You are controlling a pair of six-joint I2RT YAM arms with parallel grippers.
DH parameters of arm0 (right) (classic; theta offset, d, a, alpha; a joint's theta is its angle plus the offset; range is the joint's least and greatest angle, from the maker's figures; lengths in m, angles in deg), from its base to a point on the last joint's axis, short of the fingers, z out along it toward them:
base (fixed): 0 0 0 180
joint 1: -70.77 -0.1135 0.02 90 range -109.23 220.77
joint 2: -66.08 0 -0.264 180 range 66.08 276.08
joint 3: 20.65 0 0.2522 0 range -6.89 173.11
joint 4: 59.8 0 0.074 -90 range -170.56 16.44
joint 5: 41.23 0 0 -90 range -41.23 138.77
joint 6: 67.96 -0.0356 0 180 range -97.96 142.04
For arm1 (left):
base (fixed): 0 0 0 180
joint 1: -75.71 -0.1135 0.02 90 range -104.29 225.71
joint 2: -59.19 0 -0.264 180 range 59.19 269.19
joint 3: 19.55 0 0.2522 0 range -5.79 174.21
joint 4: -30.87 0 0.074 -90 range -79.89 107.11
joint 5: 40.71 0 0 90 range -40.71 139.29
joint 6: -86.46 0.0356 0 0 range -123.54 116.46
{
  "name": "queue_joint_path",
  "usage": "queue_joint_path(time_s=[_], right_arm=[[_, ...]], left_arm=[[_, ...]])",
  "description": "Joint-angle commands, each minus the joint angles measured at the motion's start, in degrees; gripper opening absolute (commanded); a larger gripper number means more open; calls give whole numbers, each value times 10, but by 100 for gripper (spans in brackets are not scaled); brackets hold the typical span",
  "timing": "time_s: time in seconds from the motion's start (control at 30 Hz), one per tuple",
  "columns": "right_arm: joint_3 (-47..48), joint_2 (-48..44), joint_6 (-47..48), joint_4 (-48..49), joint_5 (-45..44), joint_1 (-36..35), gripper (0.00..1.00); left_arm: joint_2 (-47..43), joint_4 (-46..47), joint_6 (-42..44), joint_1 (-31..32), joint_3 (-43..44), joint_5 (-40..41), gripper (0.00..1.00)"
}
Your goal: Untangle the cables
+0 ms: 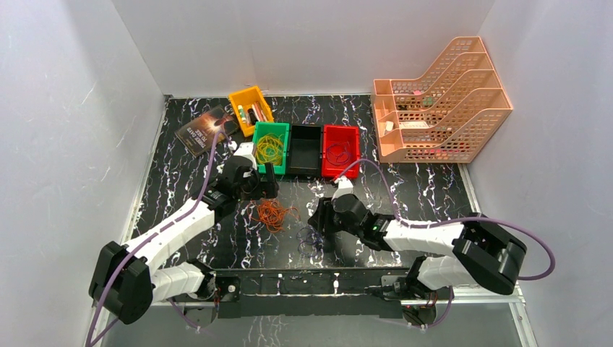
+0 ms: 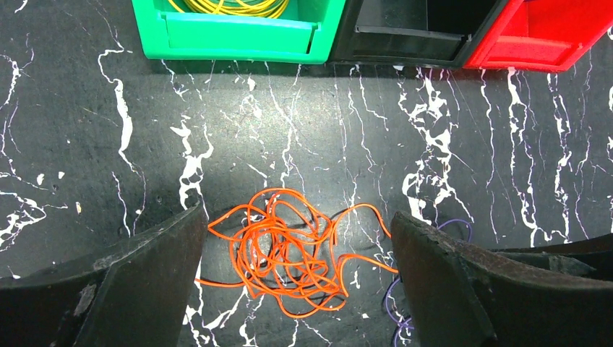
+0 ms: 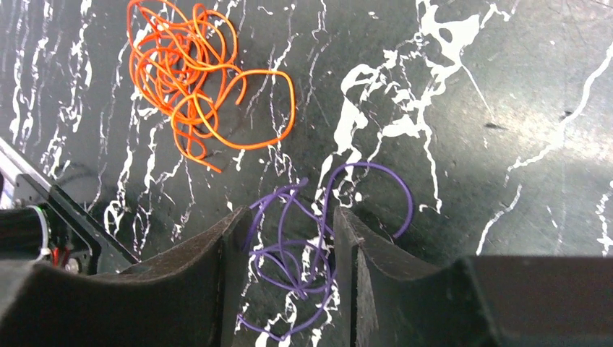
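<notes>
Left wrist view: I see the left jaws spread as wide as they go and empty. They hang over the orange cables (image 2: 289, 260), a loose tangle on the black marbled surface (image 2: 72, 130) between the two tips. Along the top edge of the frame the green bin (image 2: 231, 43), with yellow cables (image 2: 224, 6) inside, the black bin (image 2: 412, 36) and the red bin (image 2: 549, 43) sit side by side. A broad bare strip of surface lies between them and the tangle.

In the right wrist view, the right jaws stand partly open and straddle the purple cables (image 3: 296, 267). The loops lie between the tips and curl out toward the upper right. The gap is far wider than the wire, so I read nothing as pinched. The orange tangle sits apart at the upper left of that frame.

From the top external view, both tangles lie mid-surface, orange to the left of purple, with an arm over each. A peach file rack (image 1: 441, 101) stands at the upper right.
</notes>
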Motion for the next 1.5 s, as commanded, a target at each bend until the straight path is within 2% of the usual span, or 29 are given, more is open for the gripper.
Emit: queue_joint_path(time_s=[0.0, 0.13, 0.23, 0.47, 0.53, 0.7, 0.83, 1.0, 1.47], right_arm=[[3, 25, -8, 101, -6, -3, 51], [3, 42, -6, 119, -11, -3, 48], [14, 58, -1, 121, -9, -3, 41], [29, 57, 8, 116, -8, -3, 22], [32, 44, 10, 108, -11, -3, 12], [48, -9, 18, 68, -39, 1, 0], [87, -60, 47, 5, -47, 29, 0], [137, -93, 57, -43, 5, 82, 0], [223, -125, 40, -96, 80, 126, 0]], left_arm=[[-25, -12, 1, 1, -1, -2, 98], [-30, -8, 12, 0, -1, -6, 98], [-36, -1, 13, 0, -2, -12, 98], [-47, 11, 14, 1, -10, -27, 98], [-52, 19, 19, 1, -12, -33, 98], [-80, 40, 34, 0, -7, -40, 98], [-99, 86, 55, 0, -2, -57, 98], [-95, 156, 68, 0, 5, -156, 98], [-69, 309, 78, 1, 1, -329, 98]])
